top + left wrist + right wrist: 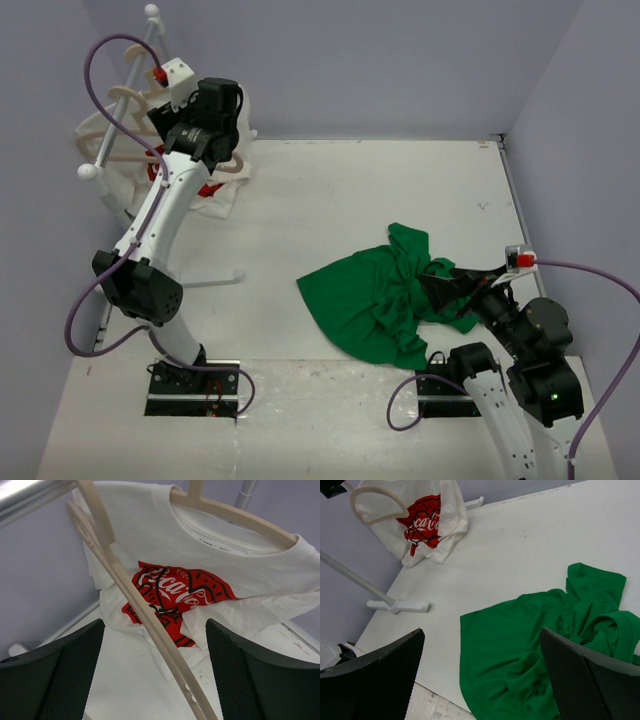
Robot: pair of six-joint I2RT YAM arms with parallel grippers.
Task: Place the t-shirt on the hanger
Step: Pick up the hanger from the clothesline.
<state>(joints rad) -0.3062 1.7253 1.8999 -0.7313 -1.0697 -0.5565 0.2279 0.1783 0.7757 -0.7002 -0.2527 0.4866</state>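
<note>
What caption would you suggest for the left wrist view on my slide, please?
Open left gripper framing the bare beige hanger, with the white red-logo shirt hanging behind it.

Both arms are built of white tube links and chunky black joint housings. The left arm (165,215) stands on a black base plate (195,385), with a purple cable (87,62) looping along it. The right arm (500,400) carries its own purple cable (575,266) and shows a small green light (553,397). Each wrist bears a white block with a red tab (158,75). The fingers (65,675) are black with mesh-textured faces
</note>
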